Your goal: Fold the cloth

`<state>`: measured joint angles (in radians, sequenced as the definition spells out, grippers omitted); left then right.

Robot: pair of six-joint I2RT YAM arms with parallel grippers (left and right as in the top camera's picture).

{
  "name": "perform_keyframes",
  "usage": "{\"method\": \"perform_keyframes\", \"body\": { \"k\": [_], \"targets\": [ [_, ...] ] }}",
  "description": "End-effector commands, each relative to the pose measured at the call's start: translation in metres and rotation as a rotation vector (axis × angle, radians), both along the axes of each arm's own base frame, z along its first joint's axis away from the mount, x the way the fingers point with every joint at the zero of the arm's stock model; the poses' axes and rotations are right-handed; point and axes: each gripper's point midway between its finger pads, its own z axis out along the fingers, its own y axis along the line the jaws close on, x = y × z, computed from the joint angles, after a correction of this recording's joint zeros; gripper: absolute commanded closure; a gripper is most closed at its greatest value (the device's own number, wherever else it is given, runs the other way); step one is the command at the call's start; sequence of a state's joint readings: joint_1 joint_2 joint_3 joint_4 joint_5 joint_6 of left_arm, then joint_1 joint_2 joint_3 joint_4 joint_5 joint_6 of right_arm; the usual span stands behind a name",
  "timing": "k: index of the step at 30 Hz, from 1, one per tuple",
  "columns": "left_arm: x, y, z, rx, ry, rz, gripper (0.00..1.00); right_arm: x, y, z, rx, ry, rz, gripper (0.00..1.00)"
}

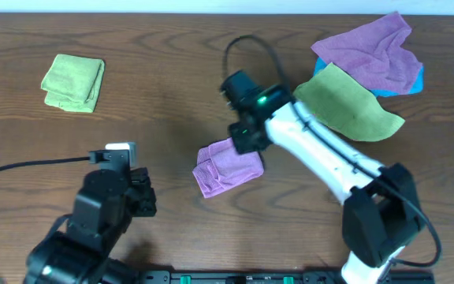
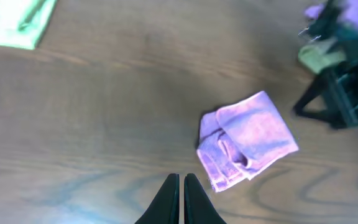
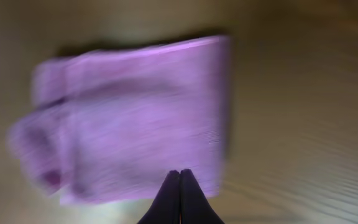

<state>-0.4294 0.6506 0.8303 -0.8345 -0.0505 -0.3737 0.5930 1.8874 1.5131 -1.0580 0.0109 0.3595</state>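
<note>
The cloth (image 1: 225, 166) is a purple-mauve towel lying folded into a small thick rectangle at the middle of the wooden table. It also shows in the left wrist view (image 2: 247, 140) and, blurred, in the right wrist view (image 3: 135, 112). My right gripper (image 1: 247, 142) is shut and sits over the cloth's right edge; in its own view the closed fingertips (image 3: 180, 174) point at the cloth's near edge and nothing shows between them. My left gripper (image 1: 144, 197) is shut and empty, to the left of the cloth and apart from it, with fingertips (image 2: 181, 178) over bare wood.
A folded yellow-green cloth (image 1: 73, 81) lies at the far left. At the far right a spread yellow-green cloth (image 1: 347, 102) overlaps a rumpled purple cloth (image 1: 373, 51) with a blue thing (image 1: 418, 79) under it. A black cable (image 1: 251, 43) loops behind the right arm.
</note>
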Motion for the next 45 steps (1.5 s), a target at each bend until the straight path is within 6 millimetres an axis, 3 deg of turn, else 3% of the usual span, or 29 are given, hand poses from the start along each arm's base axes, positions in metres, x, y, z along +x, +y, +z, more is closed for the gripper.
{"method": "perform_keyframes", "body": {
  "k": [1,6,12,20,24,31,39,45],
  "targets": [
    [-0.001,-0.011,-0.042,-0.053,0.101,0.007,0.94,0.007,-0.025,-0.004,-0.04,0.0,-0.079,0.99],
    [0.01,-0.034,-0.112,-0.162,0.175,-0.002,0.94,0.008,-0.048,-0.017,-0.057,0.032,-0.132,0.99],
    [0.032,-0.054,-0.15,-0.188,0.222,-0.028,0.95,-0.001,-0.046,-0.044,-0.02,0.074,-0.115,0.98],
    [0.038,-0.075,-0.198,-0.224,0.365,-0.055,0.94,0.005,-0.043,-0.049,-0.001,0.047,-0.114,0.98],
    [0.039,-0.078,-0.203,-0.236,0.377,-0.057,0.94,0.008,-0.038,-0.053,0.018,0.047,-0.112,0.99],
    [0.044,-0.08,-0.203,-0.26,0.368,-0.037,0.95,-0.004,-0.025,-0.08,0.065,0.155,-0.103,0.98],
    [0.046,-0.081,-0.207,-0.268,0.376,-0.025,0.95,-0.026,0.022,-0.076,0.192,0.212,-0.011,0.98],
    [0.045,-0.081,-0.207,-0.267,0.379,-0.025,0.94,-0.034,0.03,-0.077,0.164,0.201,0.027,0.99]
  ]
}}
